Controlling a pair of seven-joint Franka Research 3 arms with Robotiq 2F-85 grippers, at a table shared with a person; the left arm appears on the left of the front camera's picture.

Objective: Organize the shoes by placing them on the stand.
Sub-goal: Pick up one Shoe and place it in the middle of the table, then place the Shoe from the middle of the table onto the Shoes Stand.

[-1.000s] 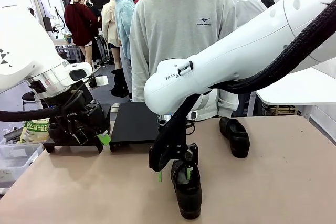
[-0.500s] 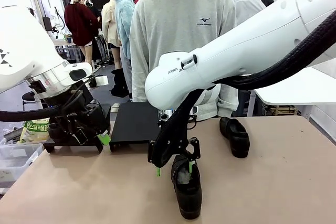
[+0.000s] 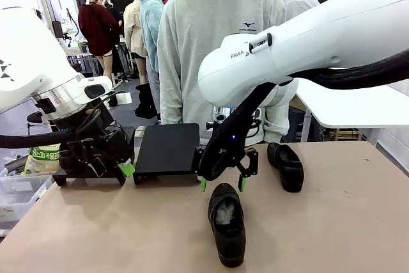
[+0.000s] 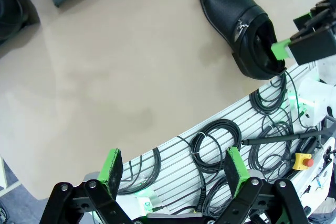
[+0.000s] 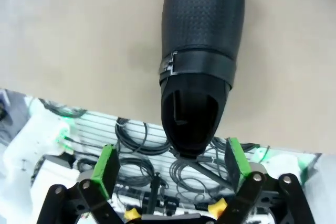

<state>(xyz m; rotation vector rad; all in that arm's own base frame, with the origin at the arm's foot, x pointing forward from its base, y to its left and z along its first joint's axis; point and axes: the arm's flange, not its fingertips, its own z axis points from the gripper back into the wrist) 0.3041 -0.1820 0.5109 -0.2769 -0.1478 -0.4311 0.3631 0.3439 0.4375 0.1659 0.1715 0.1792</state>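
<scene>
step: pre-grasp on the near shoe. My read is the pick has not started, and neither shoe in view is on the black stand.
right tool: jaws wide apart, holding nothing. It hangs just off the stand's front-right corner, over the heel end of the near shoe.
right pads: one on each side of the heel opening in the right wrist view, with a gap on both sides. I see no contact with the leather.
left tool: fully spread and empty, parked raised at the stand's front-left corner.
near shoe: flat on the bench, on the robot's side of the stand's right corner, toe toward the stand and heel toward the robot.
far shoe: on the bench to the right of the stand, well apart, nothing touching it.
next: likely drop the right tool until the pads bracket the heel collar, close firmly, lift clear, then carry the shoe across onto the stand top.
risk: the leather is glossy, so a shallow pinch may slip. The toe is heavy and will probably sag.
</scene>
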